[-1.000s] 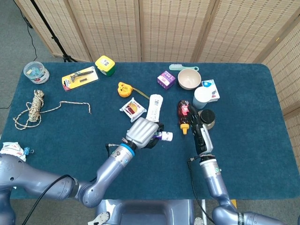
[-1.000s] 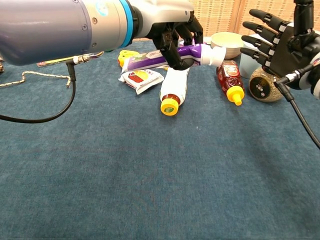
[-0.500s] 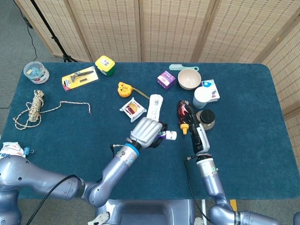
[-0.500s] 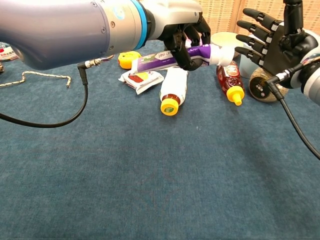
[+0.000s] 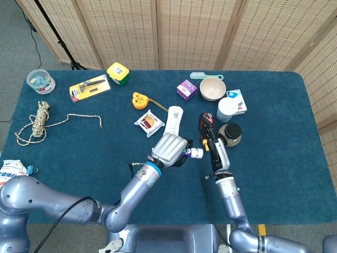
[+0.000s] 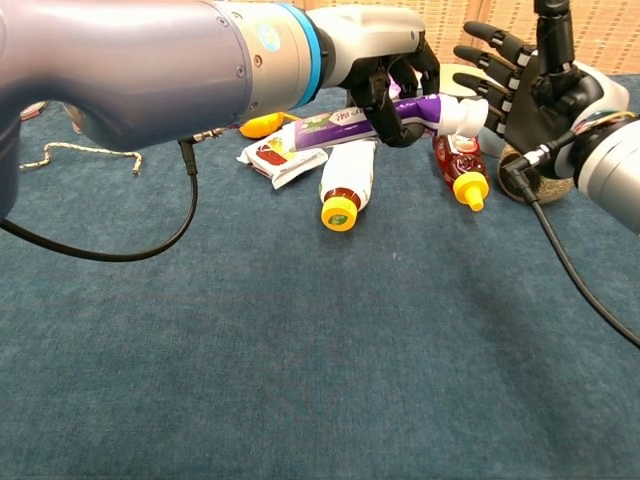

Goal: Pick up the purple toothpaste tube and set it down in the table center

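Observation:
My left hand (image 5: 169, 149) (image 6: 385, 62) grips the purple toothpaste tube (image 6: 345, 124) around its middle and holds it level above the cloth. The tube's white cap (image 5: 196, 153) (image 6: 462, 114) points toward my right hand. In the head view the hand covers most of the tube. My right hand (image 5: 214, 148) (image 6: 527, 82) stands upright beside the cap, fingers spread, holding nothing.
Under and behind the tube lie a white bottle with a yellow cap (image 6: 345, 186), a red sauce bottle (image 6: 459, 160) and a snack packet (image 6: 282, 157). A dark-lidded jar (image 5: 231, 133), white cup (image 5: 227, 109) and bowl (image 5: 212, 88) stand at the right rear. Rope (image 5: 37, 122) lies far left.
My left hand has carried the tube to the right and a little toward the near side. My right hand has shifted left, closer to the tube's cap.

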Motion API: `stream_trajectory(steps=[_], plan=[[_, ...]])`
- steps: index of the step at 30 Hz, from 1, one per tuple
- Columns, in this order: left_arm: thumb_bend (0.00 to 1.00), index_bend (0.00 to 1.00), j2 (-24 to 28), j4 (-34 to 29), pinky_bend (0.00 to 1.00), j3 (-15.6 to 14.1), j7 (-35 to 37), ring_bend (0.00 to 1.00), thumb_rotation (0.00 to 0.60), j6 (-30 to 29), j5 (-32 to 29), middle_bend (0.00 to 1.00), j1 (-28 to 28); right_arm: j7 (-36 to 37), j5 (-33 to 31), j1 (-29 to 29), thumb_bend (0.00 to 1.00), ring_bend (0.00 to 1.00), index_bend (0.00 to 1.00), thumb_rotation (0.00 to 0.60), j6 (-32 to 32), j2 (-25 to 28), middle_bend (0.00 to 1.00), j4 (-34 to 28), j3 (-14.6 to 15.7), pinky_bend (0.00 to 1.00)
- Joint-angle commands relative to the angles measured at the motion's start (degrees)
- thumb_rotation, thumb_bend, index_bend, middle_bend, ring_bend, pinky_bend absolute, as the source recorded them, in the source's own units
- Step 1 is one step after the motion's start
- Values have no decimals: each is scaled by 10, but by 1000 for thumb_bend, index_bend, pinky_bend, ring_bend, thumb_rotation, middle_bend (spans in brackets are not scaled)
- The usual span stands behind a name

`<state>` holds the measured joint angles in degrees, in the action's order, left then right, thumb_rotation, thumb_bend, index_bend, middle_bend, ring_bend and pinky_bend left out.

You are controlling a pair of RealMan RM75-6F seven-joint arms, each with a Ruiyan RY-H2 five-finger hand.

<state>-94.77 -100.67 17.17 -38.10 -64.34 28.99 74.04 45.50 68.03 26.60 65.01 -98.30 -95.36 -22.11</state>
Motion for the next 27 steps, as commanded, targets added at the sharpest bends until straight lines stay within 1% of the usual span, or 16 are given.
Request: stream_trajectory(steps=[1,17,27], plan=[[1000,555,-5,5,605,3,-2,568,600,0,-2,500,2,-5,-1,2,0,0,0,101,0,-5,0,3,-2,0],[1000,558,-45,29,606,23,-25,568,600,-22,-6,503,11,-38,-20,16,0,0,0,103,-4,-29,0,20,-18,0],[1000,559,-58,38,606,30,-39,568,600,-25,-10,503,14,-48,-23,19,0,0,0,102,-7,-34,0,28,-22,0]])
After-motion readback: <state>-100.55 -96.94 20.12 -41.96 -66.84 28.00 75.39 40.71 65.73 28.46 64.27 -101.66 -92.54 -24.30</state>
